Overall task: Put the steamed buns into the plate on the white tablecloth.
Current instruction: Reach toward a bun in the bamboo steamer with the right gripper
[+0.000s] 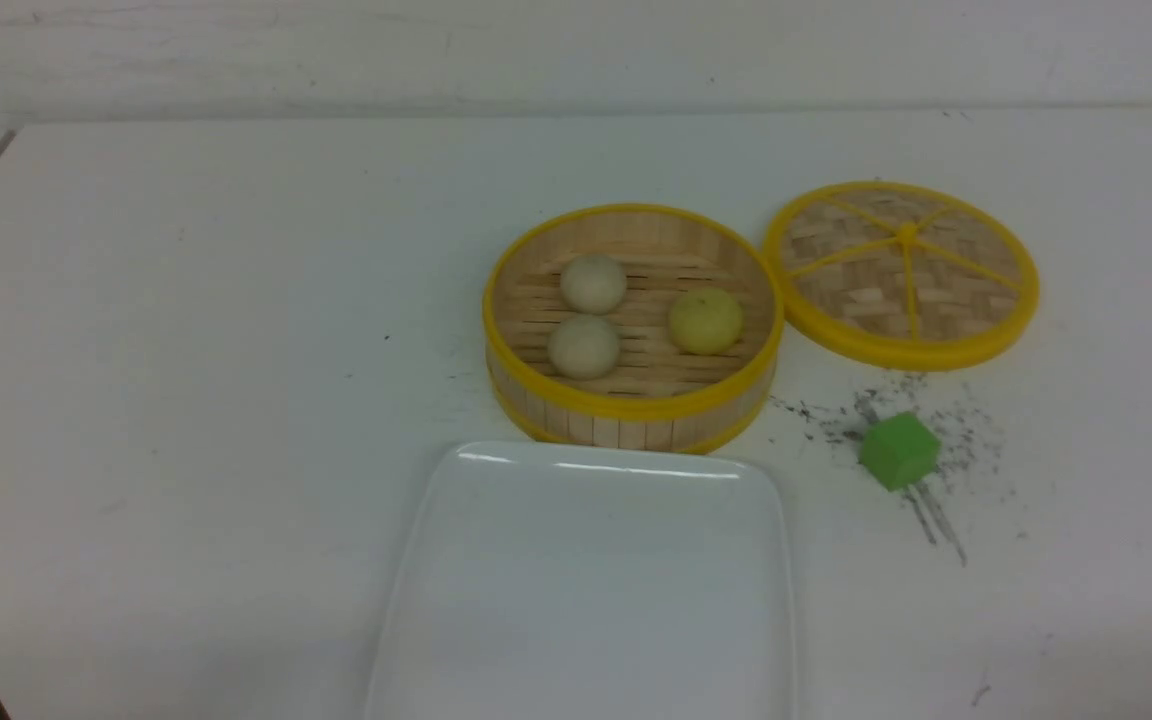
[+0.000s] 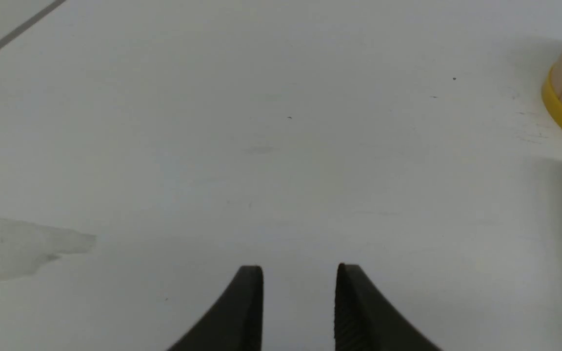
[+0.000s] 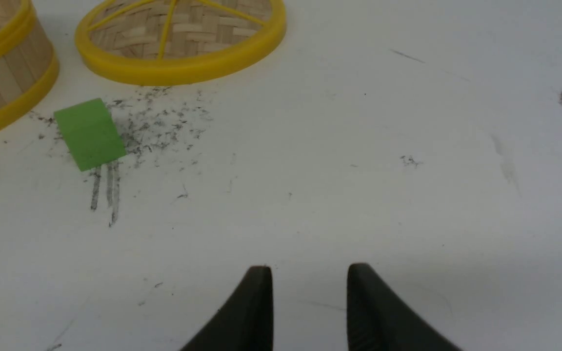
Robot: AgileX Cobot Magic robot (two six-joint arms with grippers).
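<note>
Bamboo steamer basket (image 1: 636, 415) holds all three steamed buns (image 1: 593, 283); its lid (image 1: 901, 272) lies aside, so I judge them reachable. Just in front, the plate (image 1: 586, 600) waits empty on the white tablecloth (image 1: 186, 350). Both the left gripper (image 2: 299, 273) and the right gripper (image 3: 309, 273) have fingers moderately apart, holding nothing.

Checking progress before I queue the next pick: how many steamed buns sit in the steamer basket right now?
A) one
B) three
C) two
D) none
B: the rear off-white bun, the front off-white bun and the yellow bun all lie inside the steamer basket, while the visible part of the plate is bare.
</note>
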